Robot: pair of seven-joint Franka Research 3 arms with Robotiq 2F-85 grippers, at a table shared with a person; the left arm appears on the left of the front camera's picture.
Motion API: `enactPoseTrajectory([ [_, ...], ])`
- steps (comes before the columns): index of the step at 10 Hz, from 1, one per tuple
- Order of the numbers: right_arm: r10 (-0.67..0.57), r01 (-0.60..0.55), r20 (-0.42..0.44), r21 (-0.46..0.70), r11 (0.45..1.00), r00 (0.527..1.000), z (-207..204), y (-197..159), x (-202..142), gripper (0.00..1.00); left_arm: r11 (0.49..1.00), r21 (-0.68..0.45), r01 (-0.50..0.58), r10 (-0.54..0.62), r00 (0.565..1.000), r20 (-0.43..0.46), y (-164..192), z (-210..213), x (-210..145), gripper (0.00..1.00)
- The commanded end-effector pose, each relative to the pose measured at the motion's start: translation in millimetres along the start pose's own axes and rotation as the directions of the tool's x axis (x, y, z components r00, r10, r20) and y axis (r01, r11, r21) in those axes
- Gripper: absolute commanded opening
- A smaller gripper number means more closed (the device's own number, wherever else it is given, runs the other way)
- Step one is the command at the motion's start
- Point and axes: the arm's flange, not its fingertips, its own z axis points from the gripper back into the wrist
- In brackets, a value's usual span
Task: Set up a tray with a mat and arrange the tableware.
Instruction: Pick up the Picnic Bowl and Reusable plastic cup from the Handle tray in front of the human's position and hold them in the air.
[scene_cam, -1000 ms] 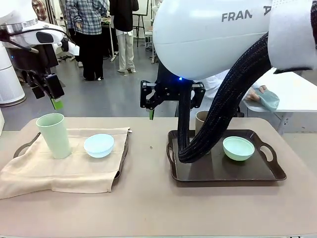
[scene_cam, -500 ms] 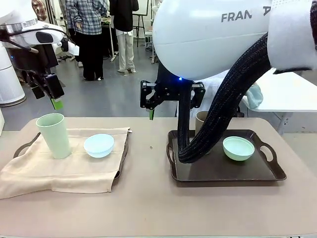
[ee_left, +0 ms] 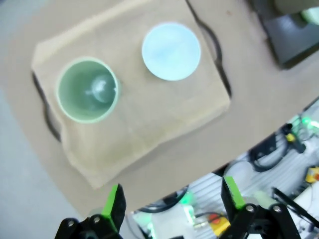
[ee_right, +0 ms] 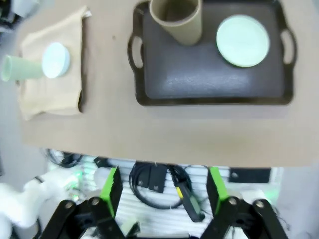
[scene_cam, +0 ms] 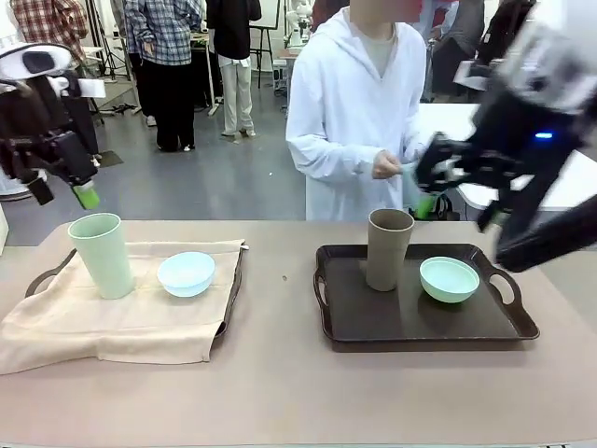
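A pale green cup point(scene_cam: 101, 254) and a light blue bowl point(scene_cam: 186, 273) stand on a beige mat point(scene_cam: 131, 327) that covers the left tray point(scene_cam: 45, 276). On the bare dark right tray point(scene_cam: 410, 322) are a brown cup point(scene_cam: 388, 248) and a mint green bowl point(scene_cam: 449, 279). My left gripper point(scene_cam: 63, 193) hangs open in the air, above and left of the green cup point(ee_left: 87, 89). My right gripper point(scene_cam: 460, 201) is blurred, high up, off the right tray's near side. The right wrist view looks down past open fingers point(ee_right: 110, 186) on the brown cup point(ee_right: 177, 17) and the mint bowl point(ee_right: 242, 41).
A person in a white coat point(scene_cam: 350, 112) stands at the far side behind the right tray, hands held at the chest. Bare tabletop point(scene_cam: 280, 373) lies between the two trays and along the near edge. Other people stand far back.
My right arm, which filled the front view, has swung up and off to the right, so the person and the brown cup now show. The left gripper shifted slightly left.
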Motion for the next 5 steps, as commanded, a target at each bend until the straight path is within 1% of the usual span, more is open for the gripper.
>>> enactPoseTrajectory([
  [1, -0.067, 0.066, 0.016, 0.048, 0.997, 0.998, 15.6, -44.8, -16.6, 0.87, 0.997, -0.037, -0.075, 0.075, 0.997, 0.008, 6.1, 0.0, -14.4, 1.00],
  [2, -0.111, 0.110, 0.018, 0.042, 0.993, 0.994, 18.9, -60.0, -17.5, 0.87, 0.997, -0.042, -0.062, 0.062, 0.998, -0.002, 12.1, -0.8, -13.4, 1.00],
  [3, -0.254, 0.254, 0.015, -0.045, 0.966, 0.967, 17.2, -55.9, -11.8, 0.87, 0.999, -0.022, -0.026, 0.026, 1.000, 0.003, 7.8, 1.2, -9.1, 1.00],
  [4, -0.075, 0.074, 0.020, 0.031, 0.997, 0.997, 26.5, -51.4, -19.0, 0.87, 0.999, -0.022, -0.026, 0.026, 1.000, 0.003, 7.8, 1.2, -9.1, 1.00],
  [5, -0.075, 0.074, 0.020, 0.031, 0.997, 0.997, 26.5, -51.4, -19.0, 0.87, 0.999, -0.022, -0.026, 0.026, 1.000, 0.003, 7.8, 1.2, -9.1, 1.00],
])
